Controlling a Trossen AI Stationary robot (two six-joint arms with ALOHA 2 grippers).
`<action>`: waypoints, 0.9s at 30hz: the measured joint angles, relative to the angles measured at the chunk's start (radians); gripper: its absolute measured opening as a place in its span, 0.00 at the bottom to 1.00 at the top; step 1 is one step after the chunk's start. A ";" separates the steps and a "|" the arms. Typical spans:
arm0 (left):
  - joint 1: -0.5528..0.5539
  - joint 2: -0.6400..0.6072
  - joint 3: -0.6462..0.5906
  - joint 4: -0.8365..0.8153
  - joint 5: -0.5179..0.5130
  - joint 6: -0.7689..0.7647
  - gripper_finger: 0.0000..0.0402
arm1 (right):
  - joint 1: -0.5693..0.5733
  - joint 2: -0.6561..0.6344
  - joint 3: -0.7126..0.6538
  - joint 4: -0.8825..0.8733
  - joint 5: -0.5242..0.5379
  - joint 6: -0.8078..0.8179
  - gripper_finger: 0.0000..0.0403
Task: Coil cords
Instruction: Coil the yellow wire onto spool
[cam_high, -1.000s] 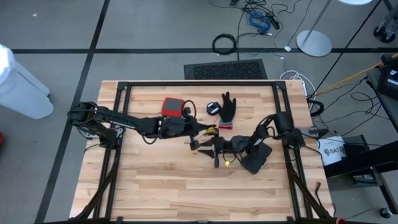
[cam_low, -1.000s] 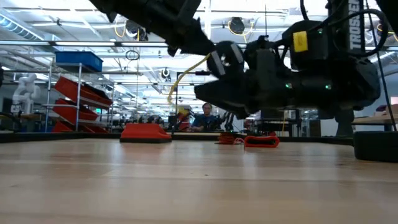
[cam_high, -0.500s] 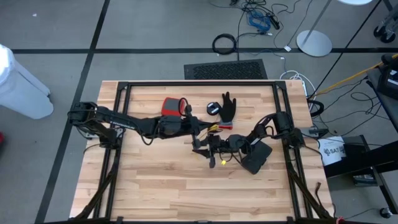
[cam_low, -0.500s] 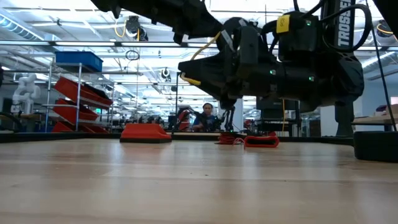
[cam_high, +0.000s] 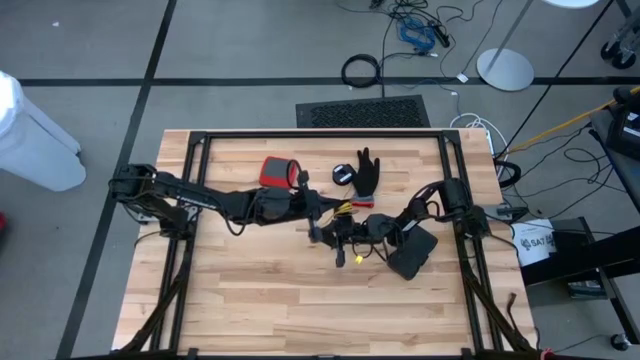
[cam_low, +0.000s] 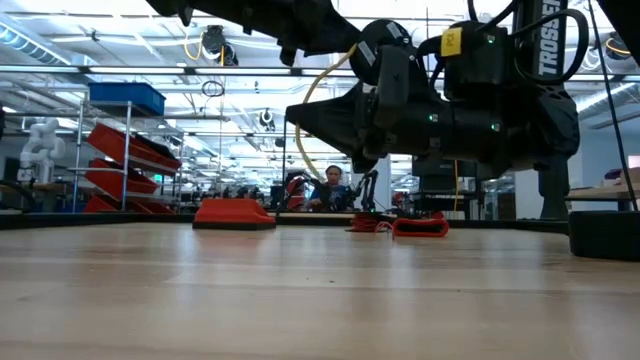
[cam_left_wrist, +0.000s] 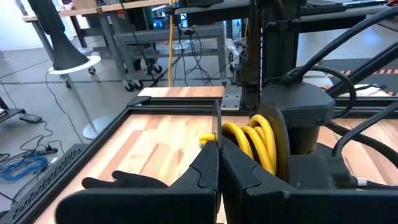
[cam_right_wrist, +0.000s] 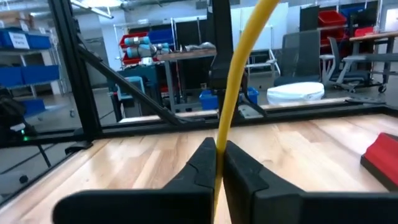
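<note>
Yellow thin wire-like cord (cam_left_wrist: 258, 144) is where your progress shows: in the left wrist view you've got several loops of it stacked up in a bundle, hanging in the air above the middle of the wooden table (cam_high: 270, 300) between the two arms. So I'd say the yellow one is partly coiled, not finished, because a free length (cam_right_wrist: 239, 68) runs straight up out of the right gripper (cam_right_wrist: 217, 163) in its own wrist view, and a loose arc of it (cam_low: 310, 110) shows in the low view too.

Your right gripper's fingers are pinched tight on that yellow strand, mid-table. Your left gripper (cam_left_wrist: 217, 165) is clamped as well, fingers pressed together right against the loop bundle with a bit of yellow at the tips, so it looks to be holding the coil while the right one feeds the tail around.

What's left, as far as I can judge: wrap the remaining yellow tail. A flat red block (cam_high: 278, 172) sits just beside the left arm, out of the way.
</note>
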 joint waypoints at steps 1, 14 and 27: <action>-0.004 0.000 0.000 -0.006 0.000 0.009 0.00 | -0.003 0.000 -0.003 -0.009 -0.001 0.001 0.02; -0.048 -0.043 0.001 -0.250 0.041 0.007 0.00 | -0.092 -0.005 -0.153 -0.034 0.023 0.086 0.00; -0.055 -0.060 0.000 -0.418 -0.115 0.022 0.00 | -0.122 -0.123 -0.236 -0.044 -0.017 0.122 0.00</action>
